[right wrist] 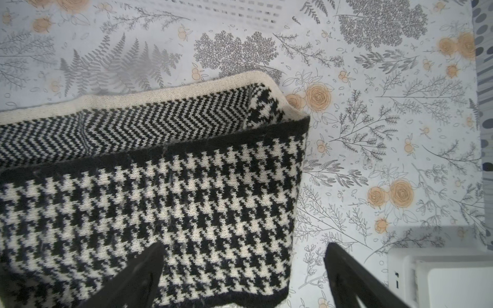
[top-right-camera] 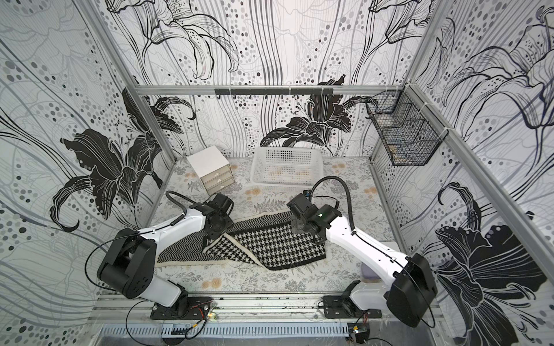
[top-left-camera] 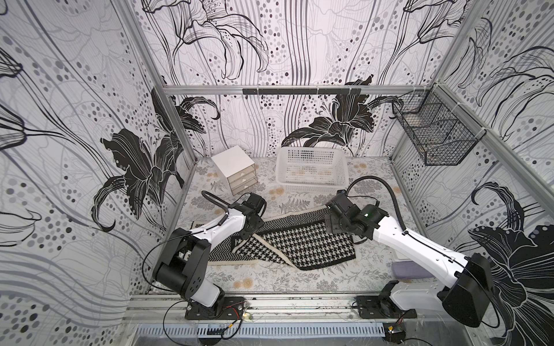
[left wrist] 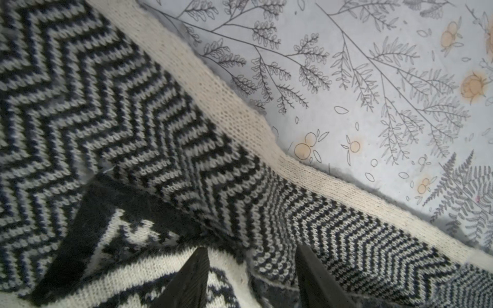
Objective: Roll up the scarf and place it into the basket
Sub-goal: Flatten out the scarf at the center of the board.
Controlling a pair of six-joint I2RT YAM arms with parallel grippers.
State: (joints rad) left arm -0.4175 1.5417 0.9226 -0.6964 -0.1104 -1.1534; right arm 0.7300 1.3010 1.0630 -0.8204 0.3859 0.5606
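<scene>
Presently the presumably soft, limp scarf is lying folded at table centre, with the right gripper spread across its houndstooth end and the left gripper straddling the cream-edged corner, the likeliest hold, its pinch unconfirmable.

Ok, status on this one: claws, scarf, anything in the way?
Left claw part-open astride a fold, grip unclear; right claw open over the houndstooth end. Long black-and-white knitted scarf unrolled, folded flat on table. White perforated plastic basket behind, unobstructed.
</scene>
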